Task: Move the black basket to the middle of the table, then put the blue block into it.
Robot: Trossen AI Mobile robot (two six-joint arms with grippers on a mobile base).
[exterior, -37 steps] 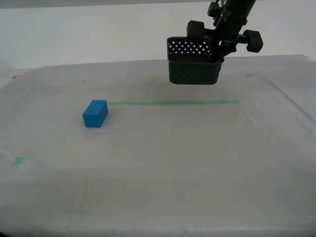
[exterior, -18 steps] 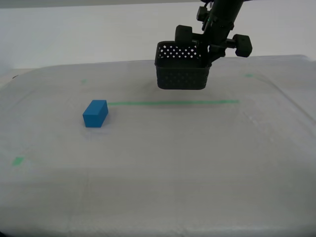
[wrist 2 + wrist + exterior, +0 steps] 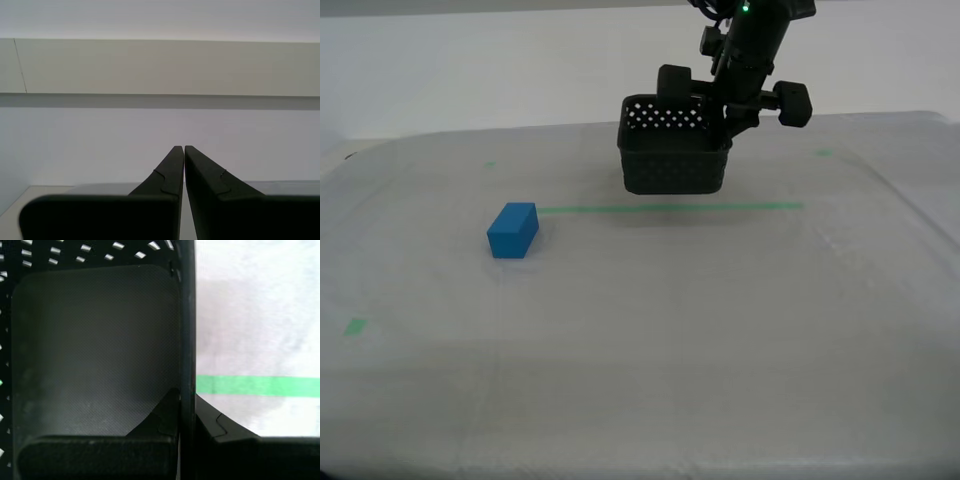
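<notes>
My first gripper (image 3: 728,108), clamped on one wall of the black basket (image 3: 672,158), holds it above the table (image 3: 720,330) near the green tape line (image 3: 760,207); the blue block (image 3: 512,230) lies well apart, not yet loaded, while my second gripper (image 3: 183,150) is closed and empty.

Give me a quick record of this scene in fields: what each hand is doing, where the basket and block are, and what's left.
first hand: shut on the basket wall, holding it above the table
second hand: shut, empty, facing a wall
basket: lifted, empty, over the green tape line
block: on the table, toward the exterior view's left, untouched
remaining: set basket down, then put block in
</notes>
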